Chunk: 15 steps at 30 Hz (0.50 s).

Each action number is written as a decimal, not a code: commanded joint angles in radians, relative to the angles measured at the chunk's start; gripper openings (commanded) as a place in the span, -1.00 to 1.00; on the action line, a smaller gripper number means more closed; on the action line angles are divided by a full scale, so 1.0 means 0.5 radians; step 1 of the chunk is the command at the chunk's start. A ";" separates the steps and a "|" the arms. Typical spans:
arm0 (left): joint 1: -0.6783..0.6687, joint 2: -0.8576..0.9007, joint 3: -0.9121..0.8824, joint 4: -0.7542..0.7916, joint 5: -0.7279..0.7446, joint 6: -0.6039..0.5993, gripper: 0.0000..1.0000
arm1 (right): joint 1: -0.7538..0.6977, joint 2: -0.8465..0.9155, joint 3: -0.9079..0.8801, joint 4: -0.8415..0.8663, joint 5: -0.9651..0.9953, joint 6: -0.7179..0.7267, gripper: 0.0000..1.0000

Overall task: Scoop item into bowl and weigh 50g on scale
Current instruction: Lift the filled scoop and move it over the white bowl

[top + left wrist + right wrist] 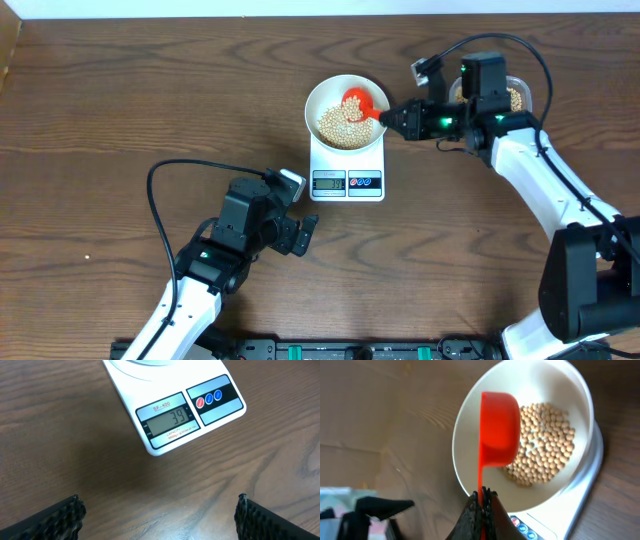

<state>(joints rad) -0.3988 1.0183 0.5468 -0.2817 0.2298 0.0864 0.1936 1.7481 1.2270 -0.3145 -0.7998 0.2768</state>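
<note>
— While the right end effector [482, 510] reaches over the scale [347, 165], what does it have hold of?

— Its fingers are clamped tight on the thin handle of a red scoop [499, 430]. The cup of the scoop hangs over the white bowl [322, 95], its open side up, on the half of the bowl away from the display.

— And where are the beans [545, 445]?

— A heap of pale yellow beans lies in the bottom of the bowl, gathered just beside and partly under the scoop. Whether any remain inside the cup cannot be told from these views.

— Does the bowl sit on the scale?

— Yes, squarely on its white platform, leaving the front strip with the display [170, 422] and the small round buttons uncovered. The wrist camera on the left arm reads the display as 39.

— What about the left end effector [157, 505]?

— Its two dark fingers [55, 520] are spread wide with nothing between them, over bare wooden counter [120, 100] just in front of the scale and not touching it.

— Anything else on the counter?

— A clear tub [515, 97] holding more beans shows behind the right arm, largely hidden by it.
</note>
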 commanded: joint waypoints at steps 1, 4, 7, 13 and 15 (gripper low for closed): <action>0.011 0.000 0.048 -0.002 -0.018 0.028 0.96 | 0.074 0.008 0.171 -0.101 0.211 -0.203 -0.97; 0.011 0.000 0.048 -0.002 -0.018 0.028 0.96 | 0.111 0.008 0.220 -0.149 0.290 -0.244 -0.97; 0.011 0.000 0.048 -0.002 -0.018 0.028 0.96 | 0.145 0.008 0.230 -0.150 0.356 -0.269 -0.97; 0.011 0.000 0.048 -0.002 -0.018 0.027 0.96 | 0.214 0.008 0.231 -0.196 0.529 -0.343 -0.97; 0.011 0.000 0.048 -0.002 -0.018 0.028 0.96 | 0.237 0.008 0.231 -0.211 0.577 -0.374 -0.97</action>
<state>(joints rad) -0.3988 1.0183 0.5468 -0.2821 0.2302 0.0864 0.2893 1.7481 1.3228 -0.4122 -0.5770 0.1417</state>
